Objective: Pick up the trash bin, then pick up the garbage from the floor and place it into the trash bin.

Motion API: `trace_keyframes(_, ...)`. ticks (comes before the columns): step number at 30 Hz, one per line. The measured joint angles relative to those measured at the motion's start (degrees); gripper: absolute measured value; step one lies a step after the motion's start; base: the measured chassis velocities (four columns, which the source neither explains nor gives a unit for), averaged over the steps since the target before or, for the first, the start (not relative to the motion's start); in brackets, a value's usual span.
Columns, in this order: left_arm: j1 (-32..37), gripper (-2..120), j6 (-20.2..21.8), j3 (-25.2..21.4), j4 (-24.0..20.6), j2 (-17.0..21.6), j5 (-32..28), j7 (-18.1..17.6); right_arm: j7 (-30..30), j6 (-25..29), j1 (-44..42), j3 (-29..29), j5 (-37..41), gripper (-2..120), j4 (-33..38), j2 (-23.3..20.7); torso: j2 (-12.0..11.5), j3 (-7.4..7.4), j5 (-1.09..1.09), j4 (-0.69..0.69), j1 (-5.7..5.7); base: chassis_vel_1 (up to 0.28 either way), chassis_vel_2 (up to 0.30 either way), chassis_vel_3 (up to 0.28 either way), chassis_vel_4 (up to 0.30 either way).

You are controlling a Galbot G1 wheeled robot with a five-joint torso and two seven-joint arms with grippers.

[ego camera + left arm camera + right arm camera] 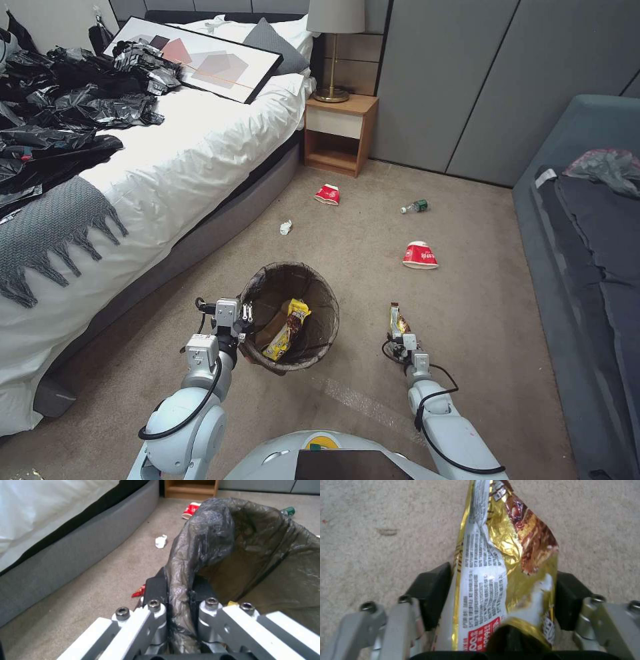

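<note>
The trash bin [313,347], lined with a dark brown bag, is in front of me on the left with my left gripper [245,313] shut on its left rim. The left wrist view shows that gripper [178,591] pinching the bag liner [213,537] and rim between its black pads. A yellow wrapper [289,329] and a tan tray [272,325] lie inside the bin. My right gripper [400,339] is to the bin's right, closing on a gold-and-brown snack wrapper [398,321]. In the right wrist view the gripper [500,597] closes around this wrapper [496,562] on the carpet.
On the carpet lie two red-and-white cups [327,194] [420,255], a green bottle [415,207], a white crumpled scrap [285,227] and a tiny red wrapper [138,592]. The bed [200,153] borders the left, a nightstand [340,133] stands behind, and a grey sofa [587,267] is at right.
</note>
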Motion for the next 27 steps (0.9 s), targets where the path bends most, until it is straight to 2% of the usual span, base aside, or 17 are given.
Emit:
trace_keyframes(6, 0.0, 6, 0.0, 0.0, 0.1, 0.0, 0.0, 0.0, 0.1, 0.1, -0.1, 0.0, -0.2, 47, 0.2, 0.1, 0.0, 0.00, 0.01, 0.01, 0.00, 0.000, 0.000, 0.000, 0.000)
trace_keyframes(8, -0.1, 6, 0.0, 0.0, 0.1, 0.0, 0.0, 0.0, 0.1, 0.3, -0.1, 0.0, -0.3, 37, 0.1, 0.2, 0.0, 0.00, 0.00, 0.00, 0.00, 0.000, 0.000, 0.000, 0.000)
trace_keyframes(10, -0.1, 6, 0.0, 0.0, 0.1, 0.0, 0.0, 0.0, 0.1, 0.3, -0.2, 0.0, -0.3, 34, 0.1, 0.2, 0.0, 0.00, 0.01, 0.00, 0.00, 0.000, 0.000, 0.000, 0.000)
trace_keyframes(13, -0.2, 6, 0.0, 0.0, 0.3, 0.0, 0.0, 0.0, 0.2, 0.6, -0.2, 0.1, -0.4, 16, 0.1, 0.2, 0.0, 0.00, 0.01, 0.00, 0.00, 0.000, 0.000, 0.000, 0.000)
trace_keyframes(14, -0.2, 6, 0.0, 0.0, 0.3, 0.0, 0.0, 0.0, 0.2, 0.6, -0.2, 0.1, -0.4, 16, 0.1, 0.2, 0.0, 0.00, 0.01, 0.00, 0.00, 0.000, 0.000, 0.000, 0.000)
trace_keyframes(19, -0.4, 6, 0.2, 0.0, 0.3, 0.0, 0.0, 0.0, 0.3, 0.8, -0.1, 0.2, -0.6, 0, 0.0, 0.1, 0.0, 0.00, -0.03, -0.02, 0.00, 0.000, 0.000, 0.000, 0.000)
trace_keyframes(27, -0.5, 6, 0.3, 0.0, 0.4, 0.0, 0.0, 0.1, 0.4, 1.3, -0.1, 0.2, -1.0, 0, 0.1, 0.1, 0.0, 0.01, 0.00, -0.02, 0.00, 0.000, 0.000, 0.000, 0.000)
